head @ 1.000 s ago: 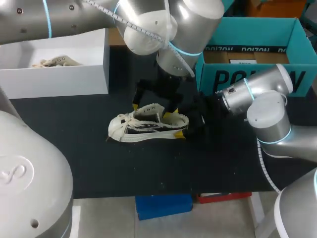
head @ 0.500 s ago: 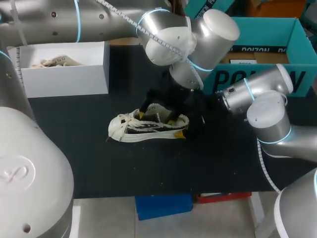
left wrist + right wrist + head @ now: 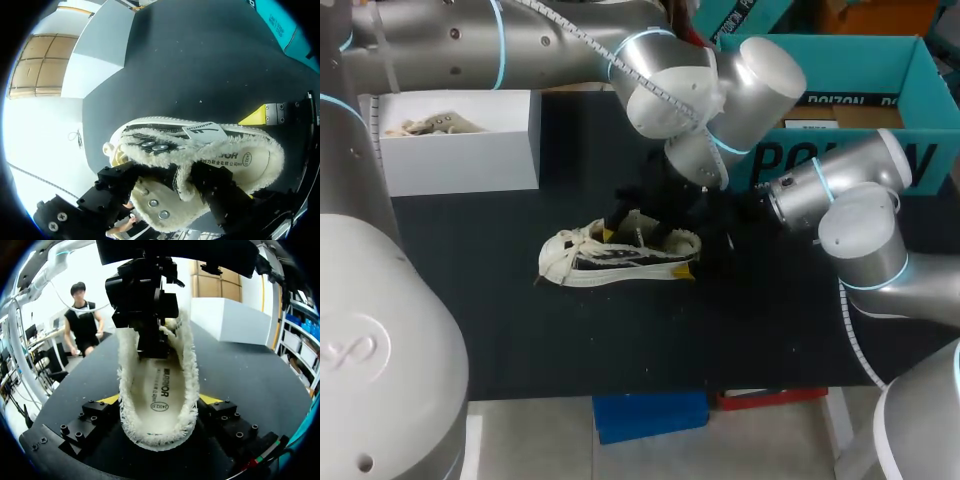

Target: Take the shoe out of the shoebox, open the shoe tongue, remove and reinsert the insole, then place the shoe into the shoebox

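Note:
A black-and-cream low shoe (image 3: pixel 610 258) with a fleece lining lies on its sole on the black table, toe toward the left. My left gripper (image 3: pixel 638 232) comes down from above into the shoe's opening. In the left wrist view its black fingers (image 3: pixel 215 192) press a fleecy fold of the shoe tongue (image 3: pixel 182 172) from both sides. My right gripper (image 3: pixel 692 258) is shut on the heel, its yellow tips against both sides of the shoe (image 3: pixel 187 370). The printed insole (image 3: pixel 159 390) lies inside. The left gripper (image 3: pixel 147 310) stands over the tongue ahead of the right one.
A white box (image 3: pixel 460 150) at the back left holds another pale shoe (image 3: pixel 425 125). A teal box (image 3: pixel 750 165) stands at the back right, behind my right arm. Bare black table stretches in front of the shoe to the near edge.
My left gripper has dropped lower into the shoe's opening and its fingers have drawn closer together around the tongue. The right arm and the shoe have stayed put.

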